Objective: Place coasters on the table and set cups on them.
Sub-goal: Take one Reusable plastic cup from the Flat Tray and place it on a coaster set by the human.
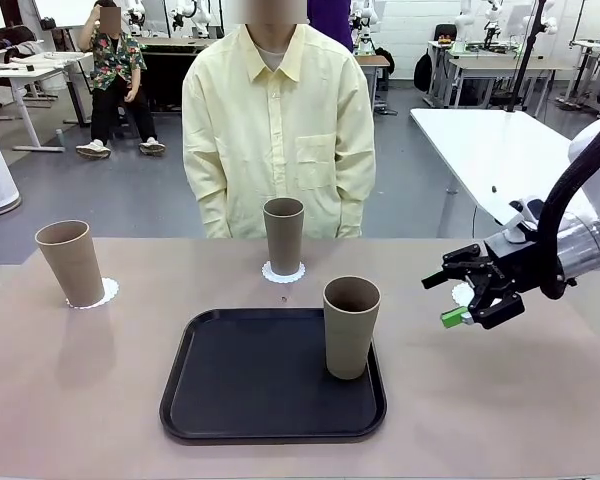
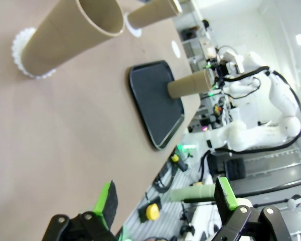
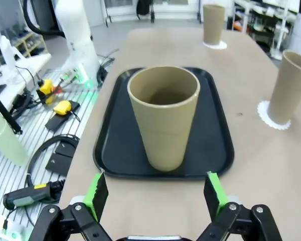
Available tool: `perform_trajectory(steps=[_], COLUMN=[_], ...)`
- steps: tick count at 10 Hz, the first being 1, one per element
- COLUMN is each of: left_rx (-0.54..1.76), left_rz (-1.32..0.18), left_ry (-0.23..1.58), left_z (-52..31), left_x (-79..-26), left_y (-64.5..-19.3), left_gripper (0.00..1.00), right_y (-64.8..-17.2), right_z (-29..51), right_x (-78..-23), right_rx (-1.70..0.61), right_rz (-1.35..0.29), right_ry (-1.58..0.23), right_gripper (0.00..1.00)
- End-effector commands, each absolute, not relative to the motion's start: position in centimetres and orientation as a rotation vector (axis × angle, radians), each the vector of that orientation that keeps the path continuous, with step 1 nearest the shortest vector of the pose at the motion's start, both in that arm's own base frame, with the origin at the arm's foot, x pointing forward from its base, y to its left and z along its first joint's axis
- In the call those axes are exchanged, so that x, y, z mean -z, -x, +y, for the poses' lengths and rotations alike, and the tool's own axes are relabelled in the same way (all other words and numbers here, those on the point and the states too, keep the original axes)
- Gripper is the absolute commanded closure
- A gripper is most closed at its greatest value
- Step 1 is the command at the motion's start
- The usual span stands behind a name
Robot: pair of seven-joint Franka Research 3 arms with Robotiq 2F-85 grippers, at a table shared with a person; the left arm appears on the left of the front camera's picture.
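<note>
Three grey-brown cups stand upright. The left cup (image 1: pixel 70 262) rests on a coaster (image 1: pixel 107 293) on the table (image 1: pixel 70 390), and the middle cup (image 1: pixel 283 235) rests on a coaster (image 1: pixel 283 273). The last cup (image 1: pixel 351 325) (image 3: pixel 164 115) stands on the black tray (image 1: pixel 240 380). My right gripper (image 1: pixel 443 300) (image 3: pixel 154 193) hovers open to the right of that cup, pointing at it, with nothing between its fingers. A third coaster (image 1: pixel 463 293) (image 2: pixel 176 48) lies bare on the table, partly hidden behind that gripper. My left gripper (image 2: pixel 165 201) is open and empty, off the table's left side.
A person in a pale yellow shirt (image 1: pixel 278 120) stands at the far edge, hands not over the table. The tray (image 3: pixel 115 140) lies near the front middle. Cables and small gear (image 3: pixel 55 108) lie on the slotted metal platform beside the table.
</note>
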State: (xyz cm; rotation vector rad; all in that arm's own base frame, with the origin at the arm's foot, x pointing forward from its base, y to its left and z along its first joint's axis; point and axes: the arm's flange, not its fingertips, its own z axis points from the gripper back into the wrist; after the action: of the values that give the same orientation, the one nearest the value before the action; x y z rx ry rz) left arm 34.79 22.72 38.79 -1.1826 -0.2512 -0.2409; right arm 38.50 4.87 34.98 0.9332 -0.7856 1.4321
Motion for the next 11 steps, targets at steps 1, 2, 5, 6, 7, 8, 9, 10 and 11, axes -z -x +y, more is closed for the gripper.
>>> perform_trajectory(steps=[1, 2, 5, 6, 7, 8, 9, 10, 11], left_rx=[0.244, 0.244, 0.244, 0.244, 0.244, 0.244, 0.244, 0.244, 0.244], left_rz=[-0.25, -0.25, -0.25, -0.25, -0.25, -0.25, -0.25, -0.25, -0.25], left_ry=[1.18, 1.18, 1.18, 1.18, 1.18, 1.18, 1.18, 1.18, 1.18], left_z=[22.6, 22.6, 22.6, 22.6, 22.6, 22.6, 22.6, 22.6, 22.6], left_x=[-39.0, -39.0, -39.0, -39.0, -39.0, -39.0, -39.0, -39.0, -39.0], left_y=[-34.8, -34.8, -34.8, -34.8, -34.8, -34.8, -34.8, -34.8, -34.8], left_gripper=[0.0, 0.0, 0.0, 0.0, 0.0, 0.0, 0.0, 0.0, 0.0], right_y=[-39.0, -38.9, -40.1, -40.4, -40.6, -40.6, -40.7, -40.8, -40.9], right_z=[5.6, 6.2, 8.1, 9.0, 9.9, 10.7, 11.4, 11.9, 12.2], right_x=[-33.2, -32.9, -29.7, -28.6, -27.8, -27.2, -26.5, -26.1, -25.7], right_rx=[-1.447, -1.461, -1.423, -1.415, -1.416, -1.427, -1.456, -1.469, -1.47], right_rz=[-0.864, -0.92, -0.985, -0.997, -0.994, -0.979, -0.957, -0.946, -0.933], right_ry=[-1.058, -1.129, -1.111, -1.075, -1.055, -1.043, -1.036, -1.033, -1.04], right_gripper=[0.0, 0.0, 0.0, 0.0, 0.0, 0.0, 0.0, 0.0, 0.0])
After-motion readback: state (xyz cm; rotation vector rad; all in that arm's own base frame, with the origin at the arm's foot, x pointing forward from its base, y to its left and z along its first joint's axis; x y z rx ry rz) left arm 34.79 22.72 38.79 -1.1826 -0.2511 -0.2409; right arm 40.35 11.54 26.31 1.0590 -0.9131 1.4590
